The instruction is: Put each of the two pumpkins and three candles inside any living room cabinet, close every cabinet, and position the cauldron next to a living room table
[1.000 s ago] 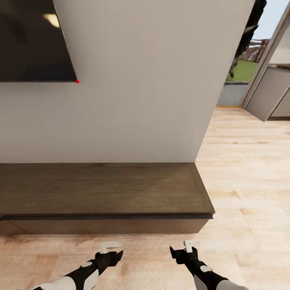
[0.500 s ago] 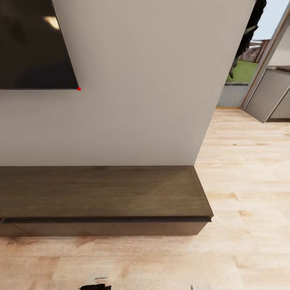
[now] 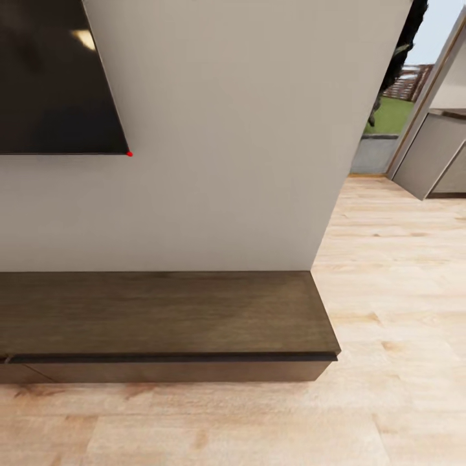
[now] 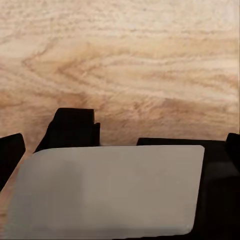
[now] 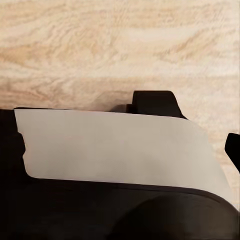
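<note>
The cabinet (image 3: 162,314), a long low dark-brown TV unit, runs along the wall in the head view, and its front (image 3: 175,370) looks flush and closed. Pumpkins, candles and the cauldron are out of view. In the left wrist view, dark fingertips (image 4: 10,155) sit at both side edges; the left gripper (image 4: 120,155) is open and empty above a grey body panel (image 4: 110,190) and wood floor. The right gripper (image 5: 125,150) looks the same, with one fingertip (image 5: 233,150) at the edge, open and empty over a grey panel (image 5: 115,150).
A black TV (image 3: 52,77) hangs on the pale wall (image 3: 226,162) above the unit. Light wood floor (image 3: 388,336) stretches past the cabinet's right end toward a doorway (image 3: 388,110) and grey kitchen units (image 3: 440,149).
Both arms, at the bottom of the head view a second ago, have dropped out of it. The whole picture has slid slightly downward, so the camera moved.
</note>
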{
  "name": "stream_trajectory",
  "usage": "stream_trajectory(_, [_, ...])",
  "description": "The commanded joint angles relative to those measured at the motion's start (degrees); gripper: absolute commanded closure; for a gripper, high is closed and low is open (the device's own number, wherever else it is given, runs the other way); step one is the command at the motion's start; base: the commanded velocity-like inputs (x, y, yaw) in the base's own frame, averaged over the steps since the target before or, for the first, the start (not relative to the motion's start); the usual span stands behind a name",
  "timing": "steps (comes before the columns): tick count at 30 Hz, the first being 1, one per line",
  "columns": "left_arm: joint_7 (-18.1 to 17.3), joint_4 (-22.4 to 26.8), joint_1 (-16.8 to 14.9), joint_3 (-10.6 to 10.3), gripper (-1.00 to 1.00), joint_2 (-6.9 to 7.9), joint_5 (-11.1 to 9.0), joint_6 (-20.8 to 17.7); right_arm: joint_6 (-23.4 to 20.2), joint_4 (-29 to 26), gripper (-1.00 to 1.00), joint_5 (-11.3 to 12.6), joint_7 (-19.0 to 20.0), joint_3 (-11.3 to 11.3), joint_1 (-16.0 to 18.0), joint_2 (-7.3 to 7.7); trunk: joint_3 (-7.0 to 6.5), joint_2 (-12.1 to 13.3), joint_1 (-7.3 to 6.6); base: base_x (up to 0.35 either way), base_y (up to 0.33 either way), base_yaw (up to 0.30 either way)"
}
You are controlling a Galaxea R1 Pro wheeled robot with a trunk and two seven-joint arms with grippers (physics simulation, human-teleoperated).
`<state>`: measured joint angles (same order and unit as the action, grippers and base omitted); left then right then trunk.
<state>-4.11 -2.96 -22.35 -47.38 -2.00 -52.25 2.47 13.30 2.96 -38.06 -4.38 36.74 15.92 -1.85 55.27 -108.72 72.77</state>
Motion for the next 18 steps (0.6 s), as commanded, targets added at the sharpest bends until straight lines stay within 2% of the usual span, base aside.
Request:
stream_trajectory(1, [0.0,0.0,0.6,0.0,-1.0,-0.1,0.0,-0.1,0.0,0.3,-1.0,0.0,0.0,0.0,-0.4,-0.03,-0.19,0.4,-0.23,0.0,0.0,0.0])
stream_trajectory(4, [0.3,-0.1,1.4,0.0,-1.0,-0.02,0.0,-0.3,0.0,0.4,-1.0,0.0,0.0,0.0,-1.0,-0.07,-0.73,1.6,-0.88,0.0,0.0,0.0])
stream_trajectory(6, [0.4,0.0,3.1,0.0,-1.0,0.13,0.0,-0.2,0.1,0.2,-1.0,0.1,0.0,0.0,-1.2,0.02,-1.09,2.4,-1.32,0.0,0.0,0.0])
stream_trajectory(14, [0.7,-0.1,3.7,0.1,-1.0,0.76,-0.1,-0.2,0.5,-0.1,-1.0,0.1,0.0,0.0,-1.2,1.28,-2.52,5.6,-3.08,0.0,0.0,0.0])
stream_trajectory(16, [1.7,-0.1,3.7,0.2,-1.0,0.96,-0.2,-0.2,0.5,-0.1,-1.0,0.2,0.0,0.0,-1.2,1.26,-2.88,6.4,-3.52,0.0,0.0,0.0])
stream_trajectory(18, [4.2,-0.1,3.7,0.2,-1.0,1.07,-0.2,-0.2,0.5,-0.1,-1.0,0.2,0.0,0.0,-1.2,1.32,-3.24,7.2,-3.96,0.0,0.0,0.0])
